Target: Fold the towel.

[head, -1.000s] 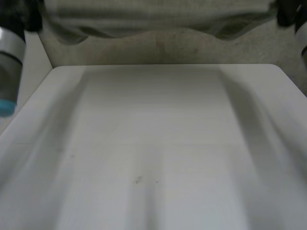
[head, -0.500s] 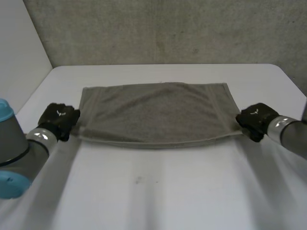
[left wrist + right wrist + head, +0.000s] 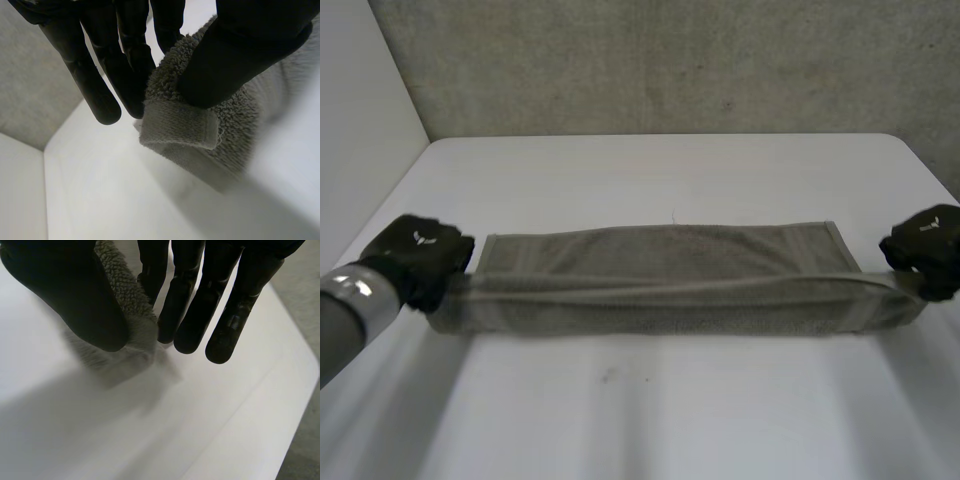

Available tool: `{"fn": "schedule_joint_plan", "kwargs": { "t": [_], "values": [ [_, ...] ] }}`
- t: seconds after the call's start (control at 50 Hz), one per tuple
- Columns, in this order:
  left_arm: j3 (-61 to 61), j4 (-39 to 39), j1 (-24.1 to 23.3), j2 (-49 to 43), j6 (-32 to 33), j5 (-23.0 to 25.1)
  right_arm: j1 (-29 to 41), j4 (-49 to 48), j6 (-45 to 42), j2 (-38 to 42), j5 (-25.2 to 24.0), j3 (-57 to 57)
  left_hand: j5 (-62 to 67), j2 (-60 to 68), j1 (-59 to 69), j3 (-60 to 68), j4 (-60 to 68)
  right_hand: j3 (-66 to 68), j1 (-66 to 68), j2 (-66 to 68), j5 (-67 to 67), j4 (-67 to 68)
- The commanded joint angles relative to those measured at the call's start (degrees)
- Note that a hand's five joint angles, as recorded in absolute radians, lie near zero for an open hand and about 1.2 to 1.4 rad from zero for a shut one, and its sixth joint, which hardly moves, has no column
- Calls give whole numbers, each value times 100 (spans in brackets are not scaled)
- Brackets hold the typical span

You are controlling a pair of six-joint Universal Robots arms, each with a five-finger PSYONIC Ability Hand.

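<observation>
The grey towel (image 3: 665, 280) lies stretched in a long band across the middle of the table (image 3: 650, 420), seemingly soft, light and limp, so best held by its end corners, which the left hand (image 3: 420, 255) and right hand (image 3: 925, 245) each pinch between thumb and fingers.

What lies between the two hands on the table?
In the head view, the towel spans the whole stretch, pinched by the left hand at one end and the right hand at the other.
</observation>
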Motion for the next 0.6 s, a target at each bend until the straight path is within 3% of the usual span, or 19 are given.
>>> {"fn": "schedule_joint_plan", "kwargs": {
  "t": [0.02,0.12,0.3,0.38,0.54,0.56,0.58,0.6],
  "values": [
    [799,1049,-298,-1364,-227,-9,579,-1072,740,1156,220,-834,1086,1020,1271,1033,1026,1169,1873,1228,1793,1119],
    [1702,1268,-412,-2513,-350,-36,835,-1581,1039,1790,606,-1397,1086,1020,1271,1033,1026,1169,1873,1228,1793,1119],
    [2407,2015,-482,-3360,-332,-431,1091,-3181,1128,2617,879,-1864,1086,1020,1271,1033,1026,1169,1873,1228,1793,1119],
    [2530,2594,-482,-3596,-315,-545,1117,-3315,1110,2829,1038,-2014,1086,1020,1271,1033,1026,1169,1873,1228,1793,1119],
    [2723,2718,-491,-3842,-306,-528,1205,-3324,1102,3224,1135,-2383,1086,1020,1271,1033,1026,1169,1873,1228,1793,1119],
    [2724,2719,-491,-3843,-306,-528,1214,-3324,1102,3276,1135,-2426,1086,1020,1271,1033,1026,-3005,-2301,-2946,-2381,-3055],
    [2697,2736,-500,-3852,-297,-510,1222,-3341,1128,3294,1135,-2444,-1310,-1376,-1125,-1363,-1370,-5831,-5127,-5772,-5207,-5881],
    [2662,2745,-517,-3860,-288,-510,1222,-3341,1128,3294,1135,-2444,-5847,-5912,-5662,-5900,-5907,-5831,-5127,-5772,-5207,-5881]
  ]
}}
